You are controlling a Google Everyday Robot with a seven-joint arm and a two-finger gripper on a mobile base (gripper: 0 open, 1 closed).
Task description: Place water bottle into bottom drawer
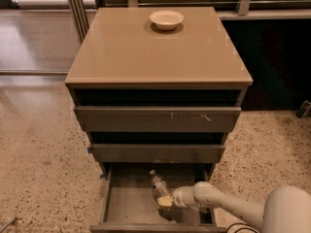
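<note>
End effector gripping water bottle inside bottom drawer; cabinet w/ bowl on top, speckled floor.

no text, number or sign can be read here. water bottle: its label band shows only as blurred colour, letters not legible. tool: low in the bottom drawer, at the bottle's lower end, toward the right side; any markings on it are too small to tell.
</note>
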